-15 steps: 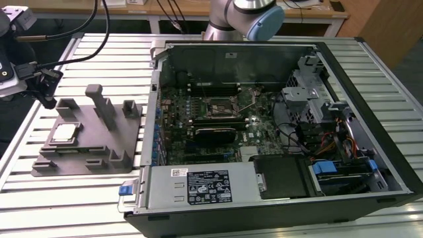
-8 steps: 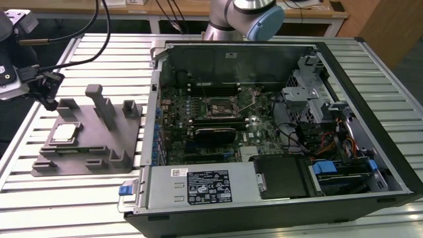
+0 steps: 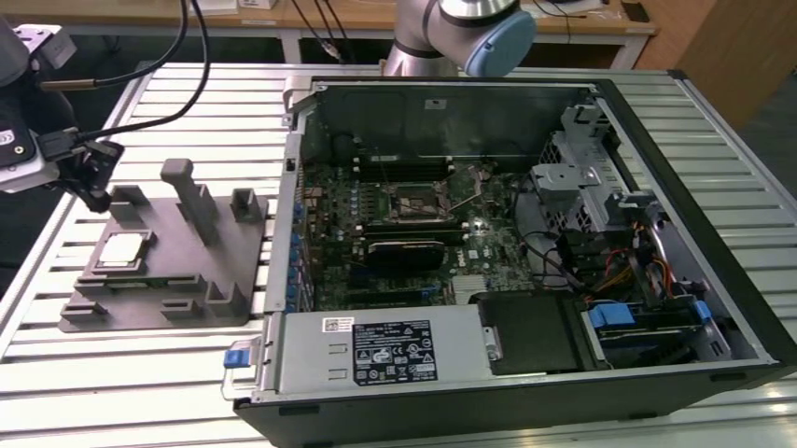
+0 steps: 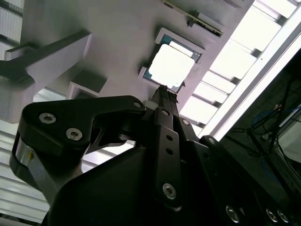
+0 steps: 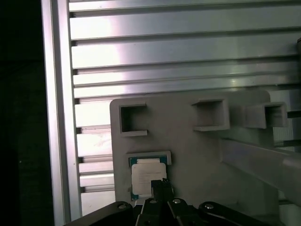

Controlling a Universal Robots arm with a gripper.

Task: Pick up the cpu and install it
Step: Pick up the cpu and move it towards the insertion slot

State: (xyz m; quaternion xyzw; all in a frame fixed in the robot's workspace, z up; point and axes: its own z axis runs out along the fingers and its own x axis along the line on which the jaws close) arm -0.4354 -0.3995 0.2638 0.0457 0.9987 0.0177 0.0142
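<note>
The cpu (image 3: 121,250) is a small square chip with a bright metal top. It lies flat in a recess of the grey holder plate (image 3: 149,299) on the exterior view's left, outside the computer case. My gripper (image 3: 95,189) hangs above the holder's far corner, a little above and beyond the chip. In both wrist views the fingertips sit pressed together, shut and holding nothing, with the cpu (image 4: 170,66) (image 5: 146,175) just past the gripper (image 4: 162,90) (image 5: 162,182). The metal-framed socket (image 3: 417,201) sits on the motherboard inside the case.
The open computer case (image 3: 697,308) lies on its side on the slatted aluminium table (image 3: 149,392). A black heatsink block (image 3: 405,252) lies below the socket. Upright posts (image 3: 189,191) rise from the holder beside the chip. Cables and a drive cage (image 3: 585,191) fill the case's right.
</note>
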